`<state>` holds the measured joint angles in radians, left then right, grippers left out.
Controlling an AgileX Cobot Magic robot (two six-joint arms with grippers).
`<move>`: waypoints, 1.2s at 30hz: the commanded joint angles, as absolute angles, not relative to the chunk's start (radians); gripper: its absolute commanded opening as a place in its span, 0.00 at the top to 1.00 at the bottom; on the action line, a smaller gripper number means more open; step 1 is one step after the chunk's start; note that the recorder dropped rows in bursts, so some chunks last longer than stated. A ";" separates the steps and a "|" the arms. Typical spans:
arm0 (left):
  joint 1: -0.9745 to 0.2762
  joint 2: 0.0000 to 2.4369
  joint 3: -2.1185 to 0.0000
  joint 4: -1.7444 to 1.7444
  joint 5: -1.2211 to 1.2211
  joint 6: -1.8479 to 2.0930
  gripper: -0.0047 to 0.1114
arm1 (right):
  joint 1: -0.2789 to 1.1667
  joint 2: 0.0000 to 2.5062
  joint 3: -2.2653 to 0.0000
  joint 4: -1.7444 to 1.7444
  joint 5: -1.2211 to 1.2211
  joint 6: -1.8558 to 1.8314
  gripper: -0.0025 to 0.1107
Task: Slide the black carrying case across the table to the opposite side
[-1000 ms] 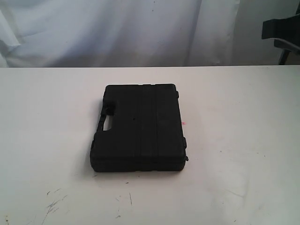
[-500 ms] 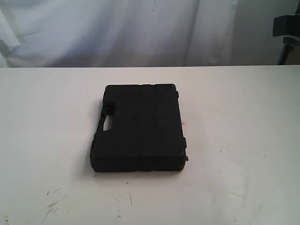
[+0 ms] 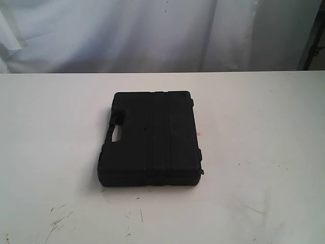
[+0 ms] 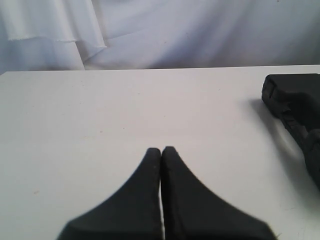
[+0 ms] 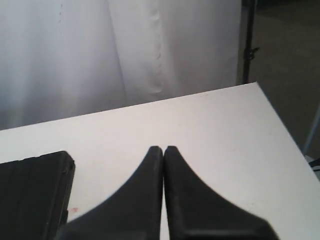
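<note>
The black case (image 3: 151,138) lies flat near the middle of the white table (image 3: 254,127), its cut-out handle (image 3: 116,133) on its left edge. Neither gripper shows in the exterior view. In the left wrist view my left gripper (image 4: 161,149) is shut on nothing above bare tabletop, with the case (image 4: 296,111) well off to one side. My right gripper (image 5: 163,148) is likewise shut and empty over the table, and the case (image 5: 32,192) sits apart from it at the frame's edge.
A white curtain (image 3: 127,33) hangs behind the table's far edge. A dark stand (image 3: 313,40) rises past the table's far right corner. A tiny red dot (image 3: 198,133) marks the tabletop right of the case, and dark scratches (image 3: 58,221) mark the near left.
A dark arm part at the exterior view's upper right edge has withdrawn out of the frame. The case has not moved.
</note>
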<state>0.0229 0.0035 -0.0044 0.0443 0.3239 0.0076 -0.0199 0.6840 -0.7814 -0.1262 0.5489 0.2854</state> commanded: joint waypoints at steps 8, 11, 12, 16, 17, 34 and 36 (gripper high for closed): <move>0.023 0.000 0.000 0.039 0.318 0.009 0.96 | -0.105 0.335 -0.554 -0.124 0.451 0.239 0.98; 0.023 0.000 0.000 0.039 0.318 0.009 0.96 | -0.105 0.318 -0.511 -0.120 0.395 0.235 0.98; 0.023 0.000 0.000 0.039 0.318 0.009 0.96 | -0.105 0.318 -0.498 -0.115 0.378 0.233 0.98; 0.023 0.000 0.000 0.039 0.318 0.007 0.96 | -0.071 0.223 -0.328 -0.111 0.269 0.224 0.98; 0.023 0.000 0.000 0.039 0.318 0.007 0.96 | -0.060 0.195 -0.280 -0.088 0.234 0.207 0.98; 0.023 0.000 0.000 0.039 0.318 0.007 0.96 | -0.064 0.000 0.000 0.034 0.144 0.000 0.98; 0.023 0.000 0.000 0.039 0.318 0.007 0.96 | -0.064 0.000 0.000 0.034 0.151 -0.015 0.98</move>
<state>0.0229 0.0035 -0.0044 0.0443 0.3239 0.0076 -0.0604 0.0062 -0.0037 0.0295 0.1485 0.0133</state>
